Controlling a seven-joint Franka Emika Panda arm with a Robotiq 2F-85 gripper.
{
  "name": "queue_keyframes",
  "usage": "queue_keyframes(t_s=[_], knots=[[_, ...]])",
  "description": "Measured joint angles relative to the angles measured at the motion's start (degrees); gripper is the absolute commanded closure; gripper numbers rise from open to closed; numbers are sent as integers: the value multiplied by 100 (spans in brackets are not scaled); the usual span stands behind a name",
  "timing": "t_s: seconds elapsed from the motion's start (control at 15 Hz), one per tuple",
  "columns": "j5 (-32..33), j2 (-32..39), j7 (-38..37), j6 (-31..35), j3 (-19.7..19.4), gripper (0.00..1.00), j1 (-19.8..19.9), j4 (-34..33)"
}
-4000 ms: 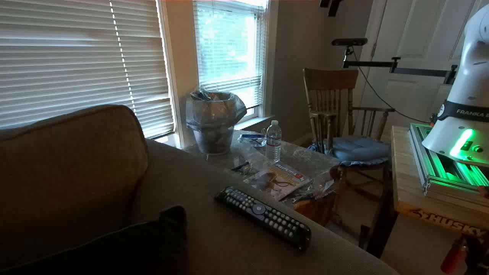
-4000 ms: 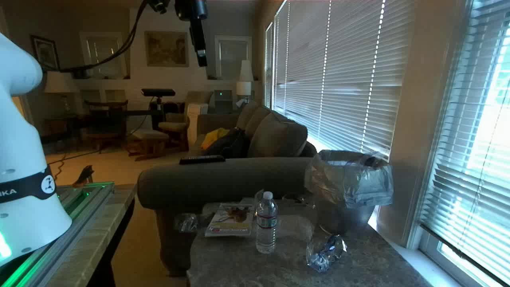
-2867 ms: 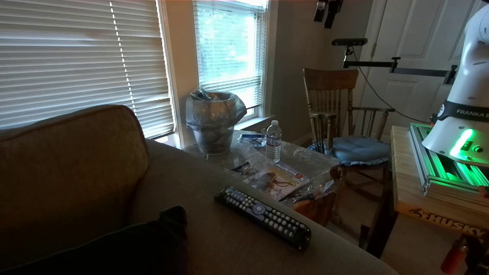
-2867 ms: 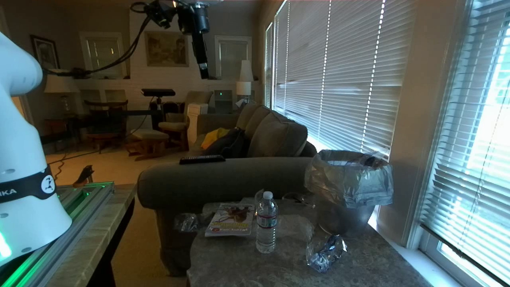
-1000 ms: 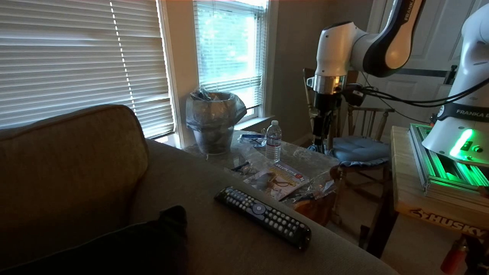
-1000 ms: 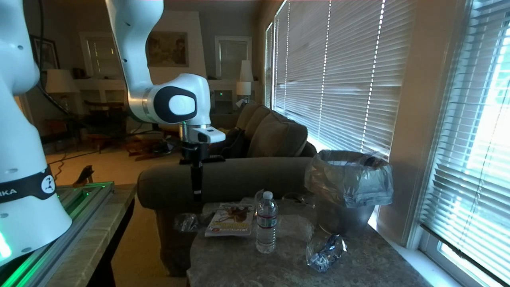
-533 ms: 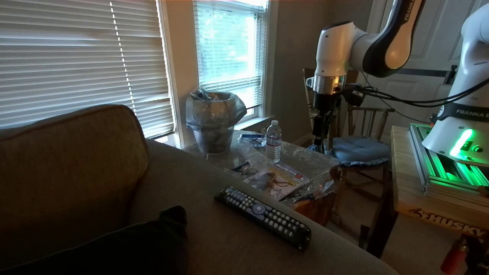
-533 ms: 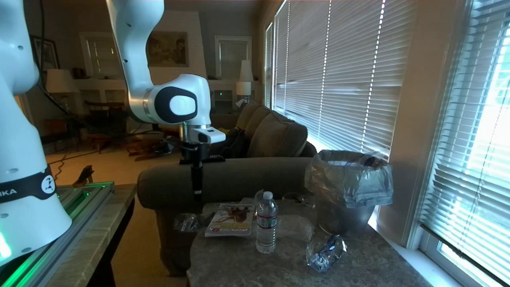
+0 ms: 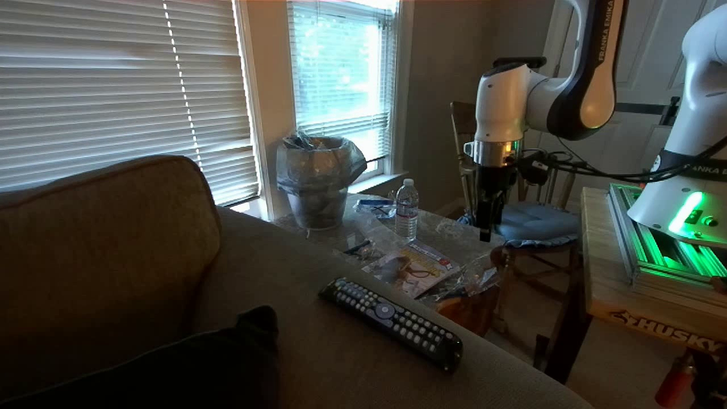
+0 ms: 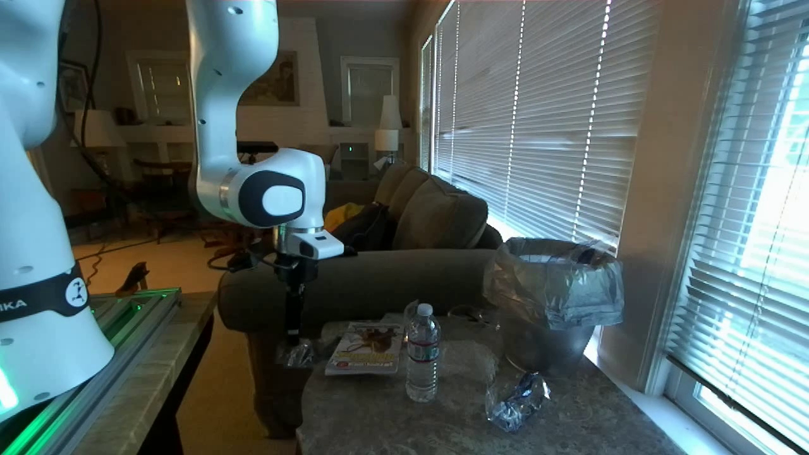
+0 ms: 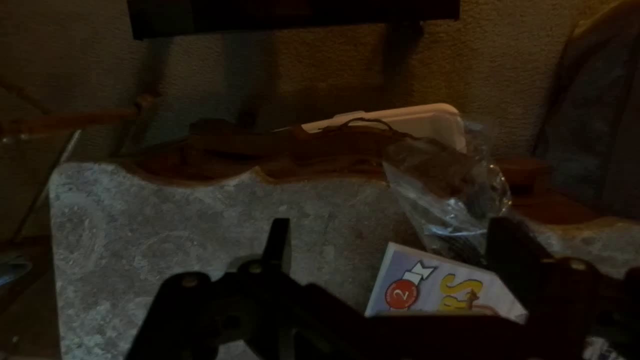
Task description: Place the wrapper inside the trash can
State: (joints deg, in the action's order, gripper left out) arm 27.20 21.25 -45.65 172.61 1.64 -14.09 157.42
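Observation:
The wrapper is a clear, crinkly plastic scrap at the table's edge beside the magazine. It shows in the wrist view and in both exterior views. The trash can, with a silvery-grey bag puffed over its rim, stands on the table by the window in both exterior views. My gripper points down near the wrapper in both exterior views. In the wrist view the gripper is open and empty, its right finger overlapping the wrapper's edge; I cannot tell whether they touch.
A magazine and a water bottle stand between wrapper and trash can on the table. Another shiny crinkled packet lies beyond the bottle. The couch arm bears a remote. A wooden chair stands behind.
My arm has come down from high up, where only its end showed, to beside the table. In the last half second the gripper has lowered further toward the wrapper. The table's objects have not moved.

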Motion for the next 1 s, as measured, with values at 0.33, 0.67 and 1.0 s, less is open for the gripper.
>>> queue_keyframes(t_s=[0.33,0.67,1.0], knots=[[0,661,22,796,118,0,33,-29],[1,1120,216,1591,-26,0,-82,-112],[1,1511,404,2187,-469,0,-551,-256]])
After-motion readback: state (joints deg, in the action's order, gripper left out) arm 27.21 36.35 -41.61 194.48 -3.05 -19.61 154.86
